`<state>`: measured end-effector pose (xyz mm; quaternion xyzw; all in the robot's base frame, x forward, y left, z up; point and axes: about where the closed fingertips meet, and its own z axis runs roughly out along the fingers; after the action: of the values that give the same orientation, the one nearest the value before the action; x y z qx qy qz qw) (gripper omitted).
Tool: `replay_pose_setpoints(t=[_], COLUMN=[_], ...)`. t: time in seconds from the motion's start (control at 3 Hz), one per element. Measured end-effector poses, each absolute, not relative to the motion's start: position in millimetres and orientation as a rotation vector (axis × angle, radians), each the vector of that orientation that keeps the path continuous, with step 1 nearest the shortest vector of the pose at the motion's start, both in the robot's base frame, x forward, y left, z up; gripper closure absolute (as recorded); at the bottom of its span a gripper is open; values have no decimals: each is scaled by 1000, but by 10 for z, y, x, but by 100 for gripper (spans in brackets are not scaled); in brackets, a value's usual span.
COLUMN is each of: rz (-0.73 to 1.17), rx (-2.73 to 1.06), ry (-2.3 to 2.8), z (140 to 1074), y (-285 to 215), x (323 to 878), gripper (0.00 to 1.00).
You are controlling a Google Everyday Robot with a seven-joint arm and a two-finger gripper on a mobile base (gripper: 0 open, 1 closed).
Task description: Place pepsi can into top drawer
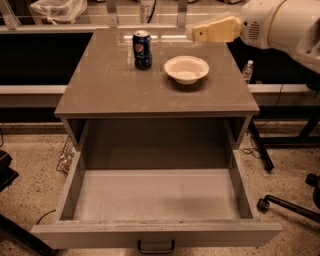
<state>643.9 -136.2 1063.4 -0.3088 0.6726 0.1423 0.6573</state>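
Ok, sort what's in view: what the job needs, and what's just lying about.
Job: can, upright on the cabinet; drawer, pulled open; gripper, in the air over the cabinet's far right.
Lying about: bowl, right of the can; bottle, beyond the cabinet's right side; bag, back left.

The smooth grey-brown top of the cabinet (150,92) carries two things, both around its middle. The pale yellow gripper (196,34) hangs in the air over the top's far right corner, touching nothing, its tip pointing across the surface. Just below that tip and a little nearer the camera sits a shallow round white bowl (186,69), upright. Further along the line in which the gripper points, past the bowl and apart from it, stands a small dark blue pepsi can (142,49) with a silver top, upright, near the middle of the top.
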Motion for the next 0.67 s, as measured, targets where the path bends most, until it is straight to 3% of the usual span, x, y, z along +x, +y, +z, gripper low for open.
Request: replay_pose_setpoints(t=[0.67], rz=[508], rx=[-675], ry=[1546], z=[9924], y=[-587], x=[7456], gripper=[0])
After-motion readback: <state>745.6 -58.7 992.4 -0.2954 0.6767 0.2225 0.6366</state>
